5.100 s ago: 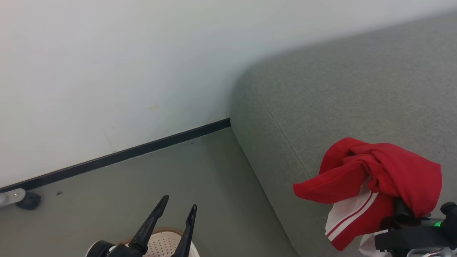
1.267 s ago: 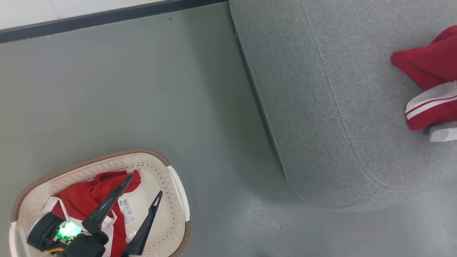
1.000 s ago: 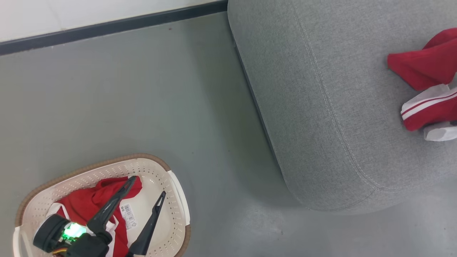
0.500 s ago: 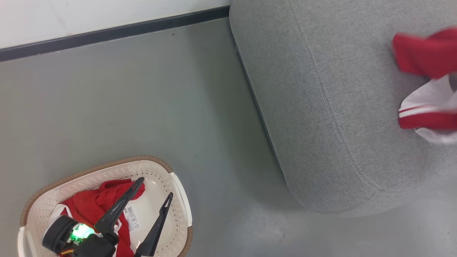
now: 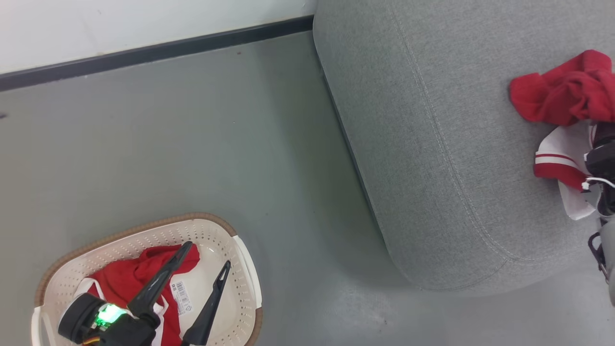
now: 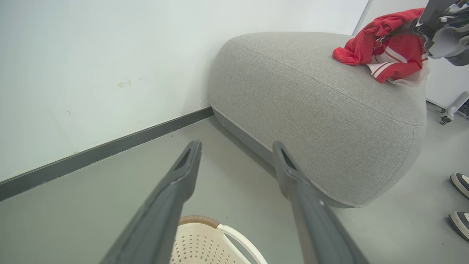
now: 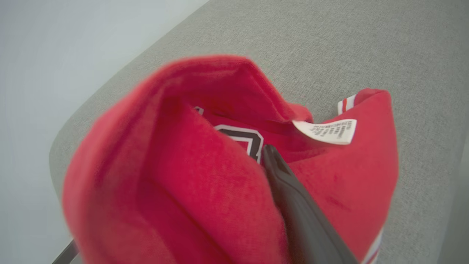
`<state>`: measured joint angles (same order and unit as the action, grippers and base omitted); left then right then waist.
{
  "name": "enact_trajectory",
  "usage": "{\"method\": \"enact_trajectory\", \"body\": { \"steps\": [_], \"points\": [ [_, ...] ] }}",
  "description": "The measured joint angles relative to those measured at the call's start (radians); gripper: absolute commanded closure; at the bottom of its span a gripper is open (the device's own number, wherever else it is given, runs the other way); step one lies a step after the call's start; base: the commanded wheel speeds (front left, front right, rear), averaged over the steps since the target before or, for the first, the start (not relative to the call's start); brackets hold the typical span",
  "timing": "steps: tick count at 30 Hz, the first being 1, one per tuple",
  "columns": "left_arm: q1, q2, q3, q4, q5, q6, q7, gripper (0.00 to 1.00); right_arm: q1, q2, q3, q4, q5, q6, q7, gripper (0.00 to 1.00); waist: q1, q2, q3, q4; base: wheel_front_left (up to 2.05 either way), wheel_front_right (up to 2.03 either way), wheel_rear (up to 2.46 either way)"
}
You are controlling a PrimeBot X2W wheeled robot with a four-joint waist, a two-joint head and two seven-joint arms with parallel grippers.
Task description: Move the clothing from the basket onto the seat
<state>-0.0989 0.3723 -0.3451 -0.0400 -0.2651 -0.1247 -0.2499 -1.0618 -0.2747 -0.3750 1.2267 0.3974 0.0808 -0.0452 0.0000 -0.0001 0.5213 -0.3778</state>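
The cream basket [image 5: 144,229] stands on the floor at lower left with a red-and-white piece of clothing [image 5: 120,283] and its white label inside. My left gripper [image 5: 206,254] hangs open just above it, holding nothing; its fingers [image 6: 183,176] frame mostly bare floor and the basket's rim in the left wrist view. On the grey seat [image 5: 432,120] at the right lies another bunched red garment [image 5: 557,96]. My right gripper [image 7: 234,150] is in that garment. One dark finger [image 7: 293,198] shows just right of centre, and red fabric drapes over the other.
A white wall with a black skirting [image 5: 144,50] runs along the back. Bare grey floor lies between basket and seat. A person's shoes [image 6: 460,183] stand by the seat's near end, beside a caster of a white stand [image 6: 445,119].
The garment on the seat has dropped and bunched up on the cushion, and my right wrist has come in at the right edge. The left gripper stays over the basket.
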Motion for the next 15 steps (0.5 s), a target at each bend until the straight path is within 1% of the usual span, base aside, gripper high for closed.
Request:
{"method": "enact_trajectory", "body": {
  "steps": [4,8,15],
  "points": [
    [0.000,-0.013,-0.002,0.006,-0.018,0.000,0.000,0.00,0.005,0.016,0.015,-0.008,-0.004,0.000,-0.012,0.00,-0.0001,0.0000,-0.017,-0.003,0.00,0.00,0.00],
    [0.001,-0.029,-0.001,0.014,-0.024,0.000,0.000,0.00,0.033,0.015,0.067,-0.033,-0.056,-0.001,-0.045,0.00,0.0000,0.0000,-0.036,-0.007,0.00,0.00,0.00],
    [0.001,-0.067,-0.001,0.030,-0.032,0.000,0.000,0.00,0.132,0.016,0.149,-0.058,-0.149,-0.001,-0.078,0.00,-0.0001,0.0001,-0.071,-0.015,0.00,0.00,0.00]
  ]
}}
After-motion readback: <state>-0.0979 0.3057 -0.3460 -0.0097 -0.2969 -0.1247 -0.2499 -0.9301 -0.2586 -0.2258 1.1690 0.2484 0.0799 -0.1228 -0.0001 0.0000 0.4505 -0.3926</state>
